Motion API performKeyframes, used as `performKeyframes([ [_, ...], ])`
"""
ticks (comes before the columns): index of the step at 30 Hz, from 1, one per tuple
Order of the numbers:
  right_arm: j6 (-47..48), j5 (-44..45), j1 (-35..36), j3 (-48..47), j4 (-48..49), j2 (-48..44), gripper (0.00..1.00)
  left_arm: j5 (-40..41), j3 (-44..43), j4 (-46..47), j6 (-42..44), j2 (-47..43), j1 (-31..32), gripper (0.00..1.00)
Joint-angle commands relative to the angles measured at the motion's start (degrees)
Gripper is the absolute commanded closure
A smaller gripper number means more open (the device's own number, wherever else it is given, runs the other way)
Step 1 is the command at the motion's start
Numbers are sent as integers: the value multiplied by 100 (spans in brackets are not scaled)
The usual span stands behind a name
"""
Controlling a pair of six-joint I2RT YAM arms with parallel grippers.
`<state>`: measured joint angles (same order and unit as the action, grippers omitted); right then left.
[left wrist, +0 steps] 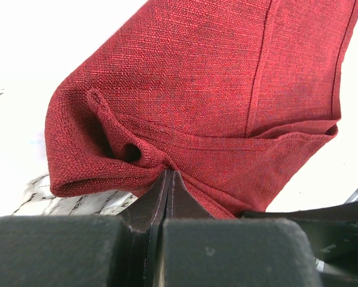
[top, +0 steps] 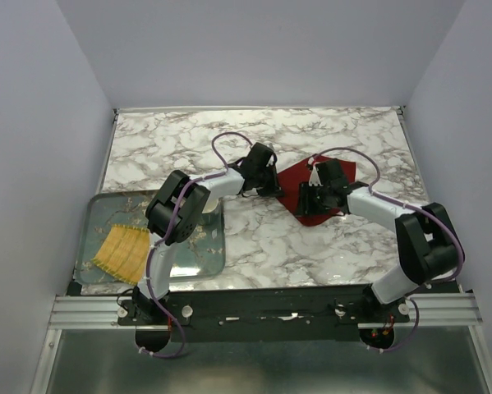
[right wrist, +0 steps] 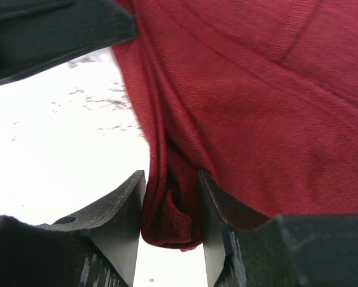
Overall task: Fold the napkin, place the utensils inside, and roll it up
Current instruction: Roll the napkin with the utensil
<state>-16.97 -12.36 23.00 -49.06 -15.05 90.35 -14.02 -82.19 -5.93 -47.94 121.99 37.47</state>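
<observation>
- Looking at the napkin [top: 296,177], I see a dark red, coarse-woven cloth with stitched hems, lying right of the table's middle between the two grippers
- In my left wrist view its near edge is turned over into a soft roll, puckered where the left gripper [left wrist: 168,173] pinches it; those jaws are pressed together on the cloth
- The right gripper [right wrist: 171,179] has a bunched fold of the napkin filling the gap between its fingers and touching both, but it is still part open, not yet clamped on the cloth
- The table [top: 270,238] is white marble with grey veins; pale lilac-grey walls close it in on three sides, and a metal rail [top: 262,308] runs along the near edge by both arm bases
- A shallow tray [top: 98,205] sits at the near left corner with a yellow ribbed mat [top: 124,250] in it
- From above, both grippers cover much of the napkin, so I cannot trace its outline or count its layers; both wrist views cut it off at their edges, and the left arm hides part of the tray
</observation>
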Motion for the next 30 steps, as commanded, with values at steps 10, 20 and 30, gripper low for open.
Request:
performKeyframes([
  [10,-26,-434,-77,247,-306,-351,65,189,-42,-479,180,255,-21,98],
  [20,-131,-38,-252,63,-411,220,75,154,-121,-505,206,290,-21,98],
  [30,10,-416,-244,-7,-1148,-851,47,102,-139,-540,215,255,-21,99],
])
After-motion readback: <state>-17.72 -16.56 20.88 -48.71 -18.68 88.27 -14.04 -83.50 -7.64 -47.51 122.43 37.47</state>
